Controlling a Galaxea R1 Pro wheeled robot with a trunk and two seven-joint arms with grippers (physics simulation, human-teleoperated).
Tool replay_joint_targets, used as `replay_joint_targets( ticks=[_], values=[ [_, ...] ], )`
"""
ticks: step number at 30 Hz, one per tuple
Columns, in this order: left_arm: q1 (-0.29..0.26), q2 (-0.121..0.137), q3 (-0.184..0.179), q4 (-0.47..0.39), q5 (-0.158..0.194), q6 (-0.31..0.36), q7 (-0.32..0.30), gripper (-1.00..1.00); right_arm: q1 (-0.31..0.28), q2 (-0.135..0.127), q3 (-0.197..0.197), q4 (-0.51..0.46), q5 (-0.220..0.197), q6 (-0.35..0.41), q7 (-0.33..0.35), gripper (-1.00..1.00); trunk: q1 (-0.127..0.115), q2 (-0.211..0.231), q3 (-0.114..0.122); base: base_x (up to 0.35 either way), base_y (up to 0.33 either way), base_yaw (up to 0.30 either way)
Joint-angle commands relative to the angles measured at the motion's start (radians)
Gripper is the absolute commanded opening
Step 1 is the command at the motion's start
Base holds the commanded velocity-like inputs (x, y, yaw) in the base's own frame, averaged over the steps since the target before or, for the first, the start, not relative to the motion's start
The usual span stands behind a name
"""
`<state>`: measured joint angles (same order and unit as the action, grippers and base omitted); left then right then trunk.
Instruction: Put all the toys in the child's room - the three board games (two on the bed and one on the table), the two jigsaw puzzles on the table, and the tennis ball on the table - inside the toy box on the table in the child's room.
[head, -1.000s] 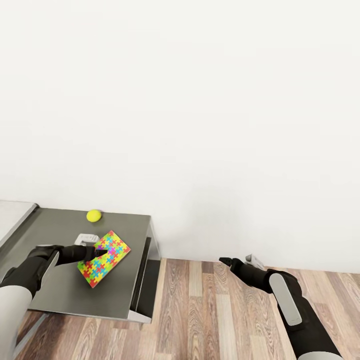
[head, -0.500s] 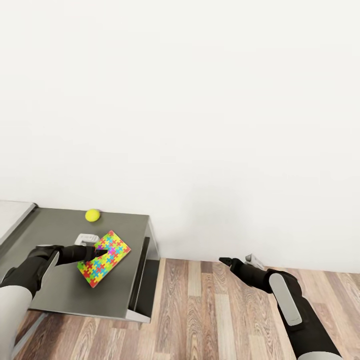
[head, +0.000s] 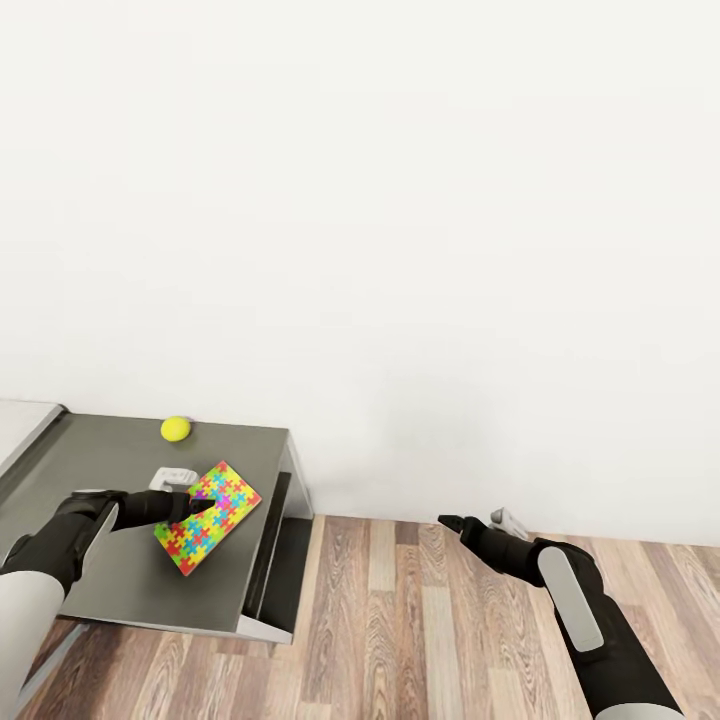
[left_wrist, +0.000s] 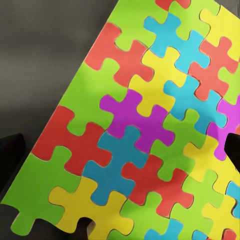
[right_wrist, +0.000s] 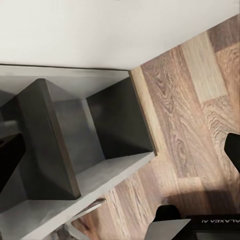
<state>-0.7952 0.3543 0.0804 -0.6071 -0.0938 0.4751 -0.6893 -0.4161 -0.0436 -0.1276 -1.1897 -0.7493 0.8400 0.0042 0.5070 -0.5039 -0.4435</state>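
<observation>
**Left gripper held the puzzle above the dark table**

The robot stood by the dark grey table (head: 130, 590) next to a plain white wall (head: 400, 200). The floor (head: 420, 640) was made of wood planks.

The left gripper (head: 205, 506) held a jigsaw puzzle (head: 208, 517). The puzzle was a thin board with many bright pieces in red, green, yellow, blue and purple. It was tilted, with one corner pointing up toward the wall. In the head view the black fingers closed on its near edge, about halfway along. The puzzle was over the right part of the table top. I could not tell if its low corner touched the table or not.

In the left wrist view the puzzle (left_wrist: 145, 130) looked very big and close. The dark fingertips (left_wrist: 10, 160) showed at its two sides, so the jaws were shut on the board. The grey table top (left_wrist: 45, 55) was behind it.

The tennis ball (head: 176, 429) was small and yellow-green. It sat on the far part of the table, near the wall. It was well apart from the puzzle.

The right gripper (head: 447, 521) hung over the wood floor, away from the table. It held nothing. In the right wrist view its two black fingertips (right_wrist: 232, 150) were far apart, so the jaws were wide. That view looked at the end of the table (right_wrist: 60, 150) and the floor (right_wrist: 200, 100) beside it.

A bit of a lighter grey table top (head: 20, 425) showed at the left edge of the head view.
</observation>
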Motion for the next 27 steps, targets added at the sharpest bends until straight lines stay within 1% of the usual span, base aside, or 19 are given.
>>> replay_joint_targets(
  ticks=[1,5,8,15,22,27],
  values=[
    [0.001,-0.001,0.004,0.0,-0.017,0.007,-0.01,1.0,0.0,0.001,-0.001,-0.001,-0.001,0.005,0.0,1.0,0.001,-0.001,-0.002,-0.029,-0.148,0.0],
    [0.001,-0.002,0.004,0.0,-0.017,0.007,-0.01,1.0,-0.001,0.001,-0.001,-0.001,-0.001,0.005,0.0,1.0,0.001,-0.001,-0.002,-0.041,-0.201,0.0],
    [0.001,-0.002,0.004,0.0,-0.017,0.007,-0.01,1.0,-0.001,0.002,-0.001,-0.001,-0.001,0.005,0.0,1.0,0.001,-0.001,-0.002,-0.014,-0.09,0.0],
    [0.001,-0.002,0.004,0.0,-0.017,0.007,-0.011,1.0,-0.001,0.004,-0.001,-0.001,-0.001,0.004,0.0,1.0,0.001,-0.001,-0.002,-0.003,-0.018,0.0],
    [0.001,-0.003,0.004,0.0,-0.017,0.007,-0.012,1.0,0.0,-0.001,-0.001,-0.001,-0.002,-0.006,0.002,1.0,0.001,-0.001,-0.001,0.0,-0.001,-0.002],
    [0.001,-0.003,0.004,0.0,-0.017,0.007,-0.012,1.0,0.0,-0.002,-0.001,-0.001,-0.002,-0.008,0.002,1.0,0.001,-0.001,0.002,0.0,0.0,-0.115]
  ],
)
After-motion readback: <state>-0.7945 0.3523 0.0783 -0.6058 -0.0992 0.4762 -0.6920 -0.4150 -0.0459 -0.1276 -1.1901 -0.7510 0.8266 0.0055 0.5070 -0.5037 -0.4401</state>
